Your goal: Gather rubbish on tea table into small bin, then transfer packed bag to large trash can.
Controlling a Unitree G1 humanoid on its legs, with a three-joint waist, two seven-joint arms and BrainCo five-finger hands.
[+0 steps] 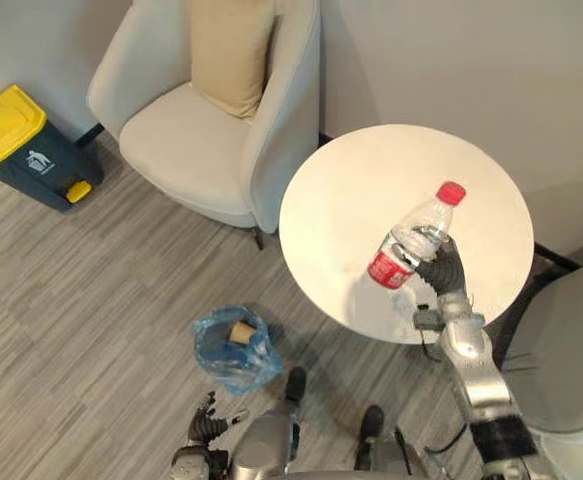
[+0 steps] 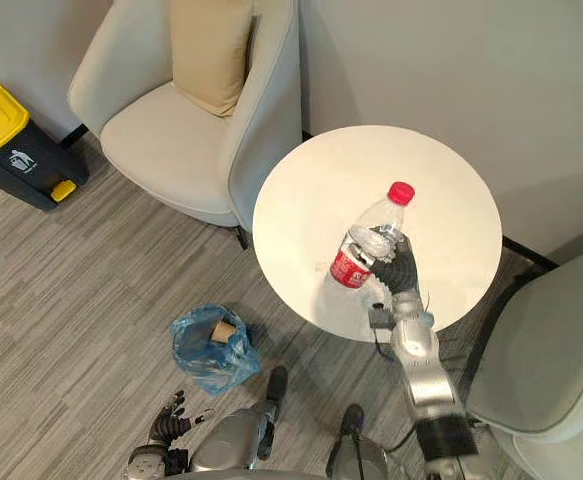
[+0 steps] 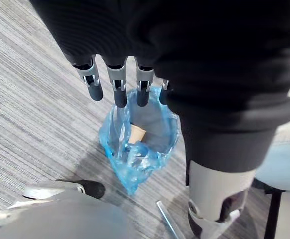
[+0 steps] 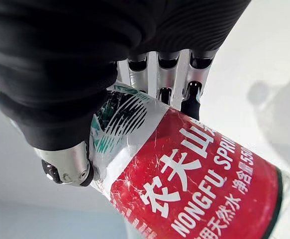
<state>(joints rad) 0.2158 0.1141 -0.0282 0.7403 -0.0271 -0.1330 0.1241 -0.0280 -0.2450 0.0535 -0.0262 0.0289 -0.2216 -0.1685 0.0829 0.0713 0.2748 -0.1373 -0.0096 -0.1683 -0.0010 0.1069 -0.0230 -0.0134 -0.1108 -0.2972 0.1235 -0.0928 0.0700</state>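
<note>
Gathering looks partly done: a cup [image 1: 240,332] lies in the bin [image 1: 233,350], the right hand [image 1: 441,268] clasps the bottle [image 1: 411,240] above the table [image 1: 351,190], the left hand [image 3: 117,84] hangs slack-fingered near the bin, and the bag's trip to the can [image 1: 21,145] remains.

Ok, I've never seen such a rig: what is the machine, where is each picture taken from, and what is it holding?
It is a humanoid robot with two arms. Two pictures look down from its head; two come from cameras on its wrists. Its right hand grips a clear plastic bottle with red cap and label over the round white table. Its left hand hangs open near a small bin lined with a blue bag, a brown cup inside. A dark trash can with a yellow lid stands near the beige armchair.
</note>
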